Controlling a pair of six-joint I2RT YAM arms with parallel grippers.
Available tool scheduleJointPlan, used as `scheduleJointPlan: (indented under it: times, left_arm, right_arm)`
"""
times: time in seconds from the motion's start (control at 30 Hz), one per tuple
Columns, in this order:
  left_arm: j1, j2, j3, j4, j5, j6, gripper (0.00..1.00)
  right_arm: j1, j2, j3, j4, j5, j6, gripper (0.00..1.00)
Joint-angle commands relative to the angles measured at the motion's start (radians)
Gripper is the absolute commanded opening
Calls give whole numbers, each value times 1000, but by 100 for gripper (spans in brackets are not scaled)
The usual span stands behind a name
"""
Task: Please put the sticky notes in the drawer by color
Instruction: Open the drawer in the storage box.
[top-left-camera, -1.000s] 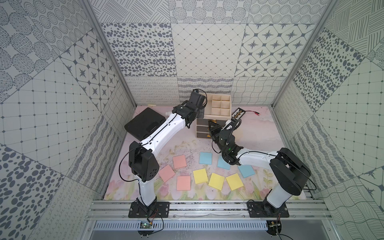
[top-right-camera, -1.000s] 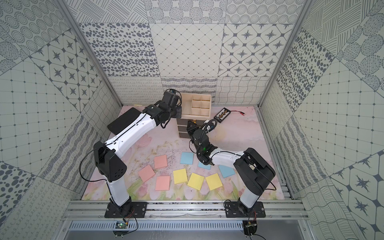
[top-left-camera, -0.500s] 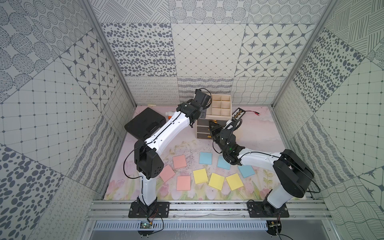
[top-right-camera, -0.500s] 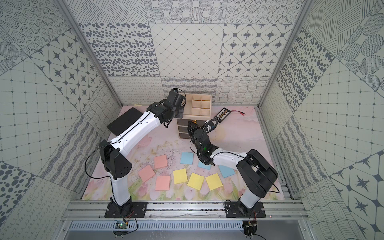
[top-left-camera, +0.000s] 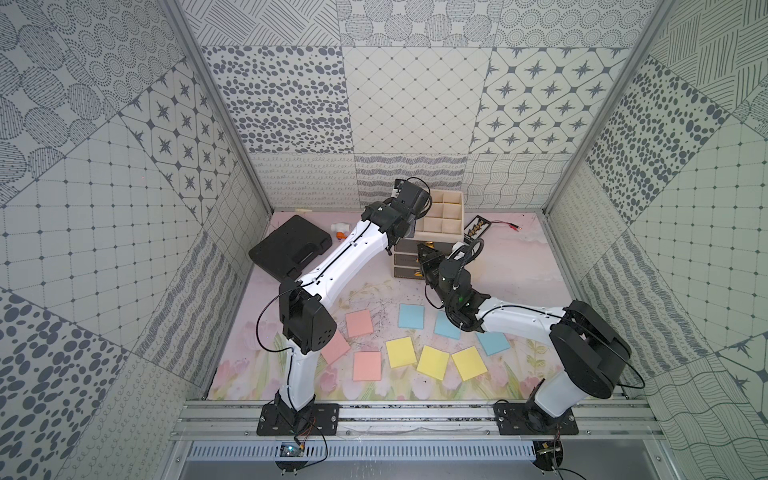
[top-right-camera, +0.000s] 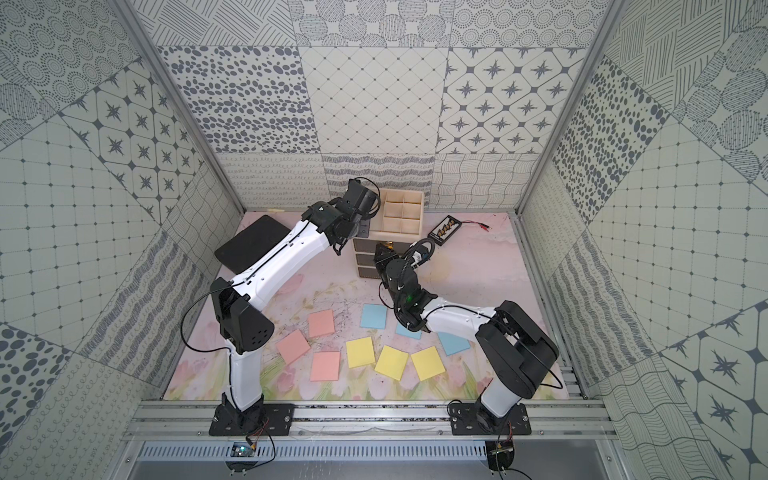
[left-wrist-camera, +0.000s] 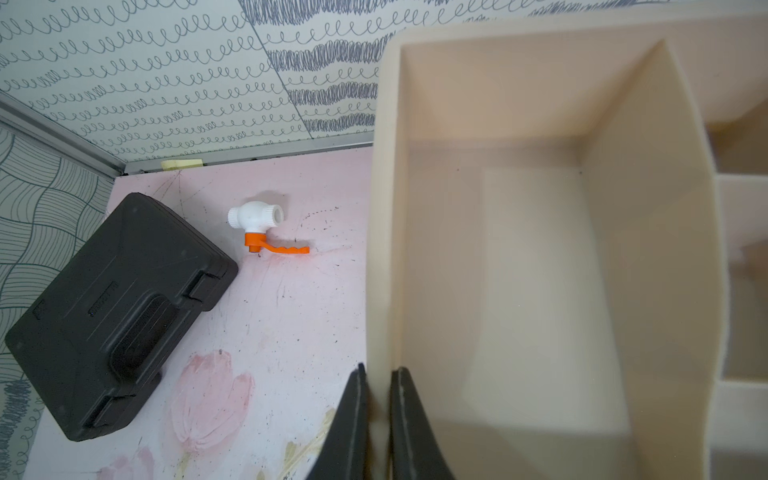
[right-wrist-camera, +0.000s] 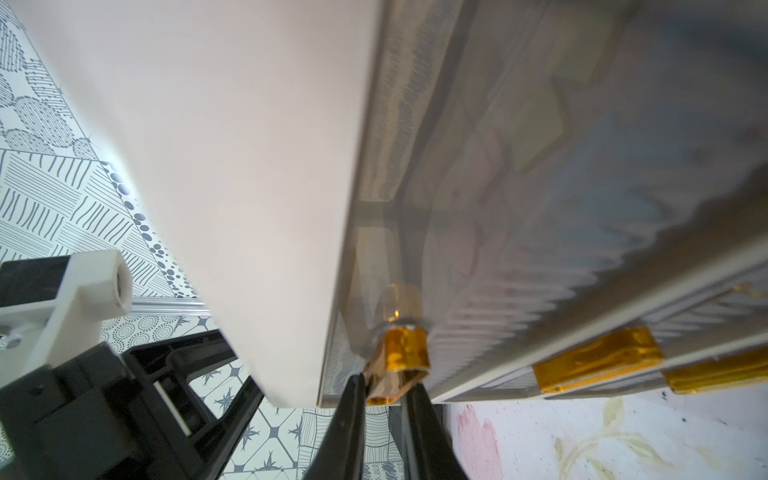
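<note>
**Q:** L to R, what sits on the floral mat (top-left-camera: 519, 266)?

**A:** Far L, a black moulded plastic case (top-left-camera: 291, 249). Next, a small white pipe valve w/ orange lever (left-wrist-camera: 257, 226). Both lie near the back wall. Then a cream plastic drawer unit (top-left-camera: 441, 237) w/ an open grid tray on top.

**Q:** Grippers?

**A:** L gripper (left-wrist-camera: 376, 415): narrow, pinching the tray's outer wall, one finger each side. R gripper (right-wrist-camera: 384, 395): narrow, closed on the amber clear knob (right-wrist-camera: 405, 347) of a smoky drawer front (right-wrist-camera: 540, 208).

**Q:** Sticky notes?

**A:** All nine square paper sticky notes lie flat on the mat in front of the unit, none in a drawer. Three pink (top-left-camera: 359, 323) at L, three yellow (top-left-camera: 400, 352) ctr, three light blue (top-left-camera: 411, 316) at R. One blue is partly under the R arm (top-left-camera: 519, 320).
</note>
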Motion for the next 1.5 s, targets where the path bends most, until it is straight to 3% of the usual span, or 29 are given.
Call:
scheduleJointPlan:
  times: [0.0, 0.57, 1.47]
  left_arm:
    - [-7, 28, 14, -6, -29, -72, 0]
    - [-9, 81, 77, -55, -34, -139, 0]
    - [-10, 105, 150, -85, -14, -145, 0]
  right_arm:
    - [50, -34, 43, 62, -64, -12, 17]
    - [111, -51, 43, 33, 3, -16, 17]
    - [219, -227, -98, -54, 92, -39, 17]
